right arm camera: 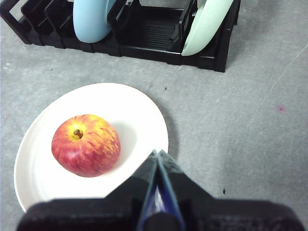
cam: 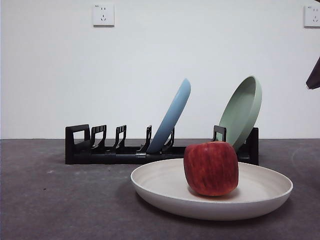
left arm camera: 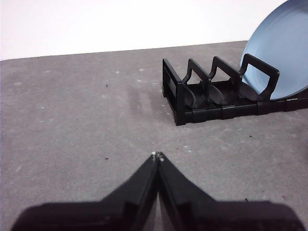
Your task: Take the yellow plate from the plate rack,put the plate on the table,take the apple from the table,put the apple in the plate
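The yellow plate (cam: 160, 186) (right arm camera: 120, 108), cream and shallow, lies flat on the table (cam: 60, 205) in front of the plate rack (cam: 115, 152) (right arm camera: 144, 38) (left arm camera: 211, 103). The red apple (cam: 211, 168) (right arm camera: 85, 145) sits upright inside the plate, near its middle in the front view. My right gripper (right arm camera: 157, 153) hovers shut and empty above the plate's edge, apart from the apple; in the front view it shows only as a dark tip (cam: 314, 76) at the right edge. My left gripper (left arm camera: 157, 155) is shut and empty over bare table, short of the rack's handle end.
A light blue plate (cam: 172, 117) (right arm camera: 91, 19) (left arm camera: 281, 60) and a pale green plate (cam: 243, 110) (right arm camera: 204, 26) lean in the rack's slots. A white wall with two sockets (cam: 103, 15) stands behind. Bare grey table lies left of the plate.
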### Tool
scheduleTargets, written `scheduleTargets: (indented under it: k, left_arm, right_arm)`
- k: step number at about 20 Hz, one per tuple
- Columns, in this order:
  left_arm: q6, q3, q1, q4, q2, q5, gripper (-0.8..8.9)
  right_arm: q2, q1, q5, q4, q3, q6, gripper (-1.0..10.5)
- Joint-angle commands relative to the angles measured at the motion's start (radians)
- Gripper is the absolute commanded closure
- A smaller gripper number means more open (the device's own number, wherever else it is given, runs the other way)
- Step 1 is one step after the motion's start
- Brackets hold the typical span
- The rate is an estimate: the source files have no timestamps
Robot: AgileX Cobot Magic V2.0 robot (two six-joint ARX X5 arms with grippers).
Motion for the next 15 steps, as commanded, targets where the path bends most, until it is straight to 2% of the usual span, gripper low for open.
scheduleTargets:
  k: [1, 4, 7, 9, 10, 12, 15]
  left_arm:
    - [-0.008, -0.013, 0.003, 0.000, -0.003, -0.005, 8.17]
    - [-0.008, -0.013, 0.003, 0.000, -0.003, -0.005, 8.17]
    - [-0.008, -0.013, 0.003, 0.000, -0.003, -0.005, 8.17]
    - [-0.008, -0.013, 0.003, 0.000, -0.003, -0.005, 8.17]
    - [-0.008, -0.013, 0.003, 0.000, -0.003, -0.005, 8.17]
    - [-0.008, -0.013, 0.003, 0.000, -0.003, -0.005, 8.17]
    - [-0.008, -0.013, 0.003, 0.000, -0.003, -0.005, 8.17]
  right_arm:
    - [-0.002, 0.001, 0.003, 0.004, -0.003, 0.006, 9.6]
    - [-0.002, 0.001, 0.006, 0.004, -0.003, 0.005, 9.6]
    - [-0.002, 0.000, 0.098, 0.006, -0.002, -0.021, 9.6]
    - [-0.048, -0.006, 0.111, -0.009, -0.003, -0.025, 9.6]
    - [-0.097, -0.023, 0.115, -0.018, -0.003, -0.095, 9.5]
    - [-0.209, -0.077, 0.107, -0.010, -0.006, -0.166, 9.5]
    - [-0.385, -0.195, 0.106, 0.029, -0.041, -0.188, 9.5]
